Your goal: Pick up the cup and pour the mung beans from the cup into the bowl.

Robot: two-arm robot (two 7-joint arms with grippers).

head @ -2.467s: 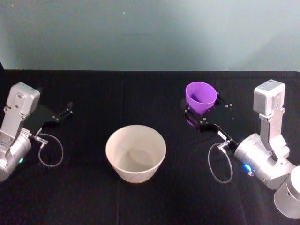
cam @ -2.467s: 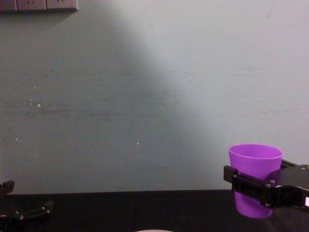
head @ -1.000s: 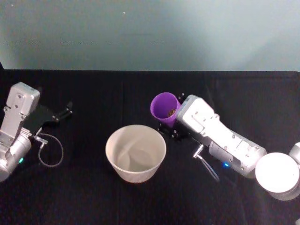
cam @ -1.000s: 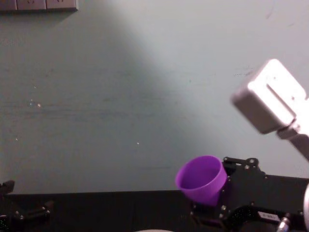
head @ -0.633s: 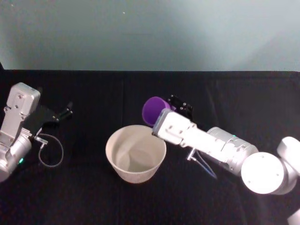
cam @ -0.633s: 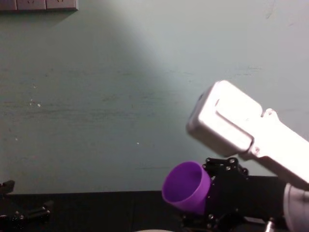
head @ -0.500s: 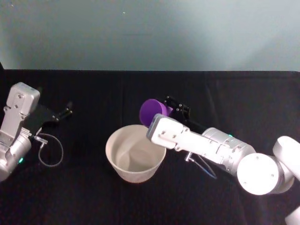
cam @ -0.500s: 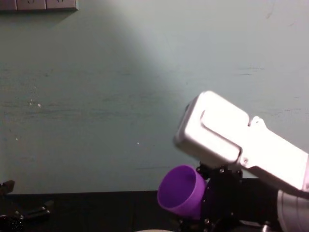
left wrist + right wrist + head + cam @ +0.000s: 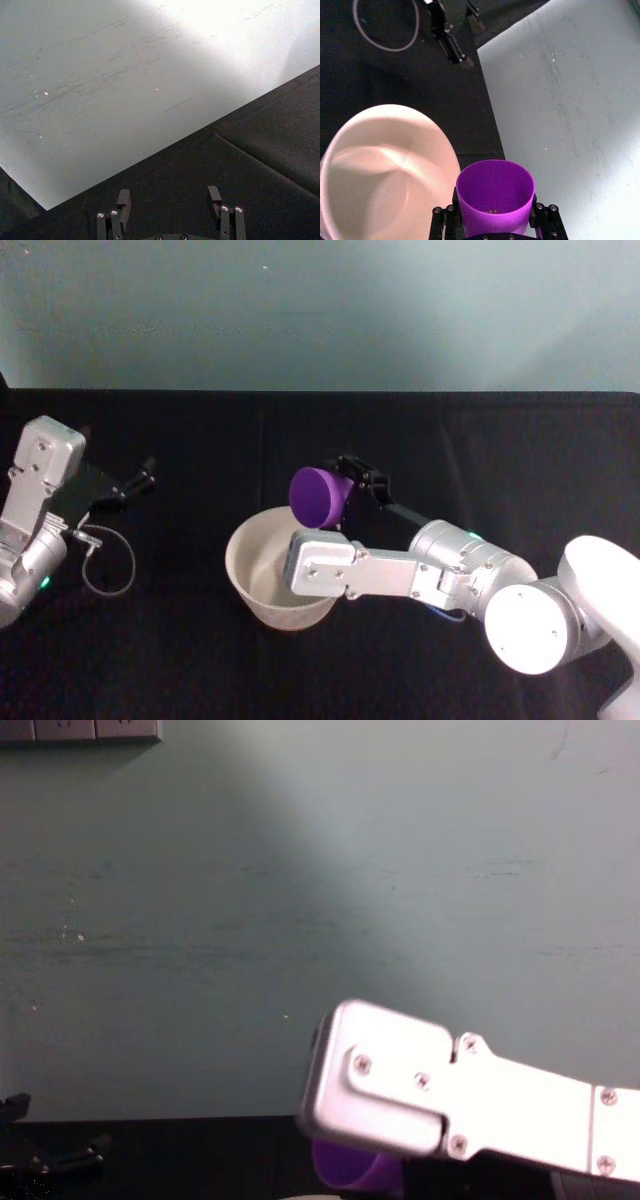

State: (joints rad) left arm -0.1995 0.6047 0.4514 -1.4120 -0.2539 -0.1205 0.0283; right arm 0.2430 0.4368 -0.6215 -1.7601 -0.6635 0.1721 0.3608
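Observation:
The purple cup (image 9: 318, 497) hangs tipped over the far rim of the whitish bowl (image 9: 250, 570), its mouth turned left and toward the head camera. My right gripper (image 9: 352, 483) is shut on the cup's sides. In the right wrist view the cup (image 9: 495, 190) sits between the black fingers (image 9: 443, 220) with a few mung beans (image 9: 492, 211) low inside it, and the bowl (image 9: 385, 165) lies just beside it. The chest view shows a sliver of the cup (image 9: 345, 1172) under my right wrist housing (image 9: 400, 1095). My left gripper (image 9: 125, 485) rests open at the table's left, far from the bowl.
Black cloth covers the table (image 9: 480, 440), with a pale green wall behind it. A thin cable loop (image 9: 105, 560) hangs by the left arm. My right forearm (image 9: 440, 575) lies across the bowl's right side. The left gripper (image 9: 169, 200) faces bare cloth.
My right arm carried the cup leftward from the table's right side to the bowl's far rim, rolling the wrist so the cup tipped from upright to strongly tilted. The left arm stayed still.

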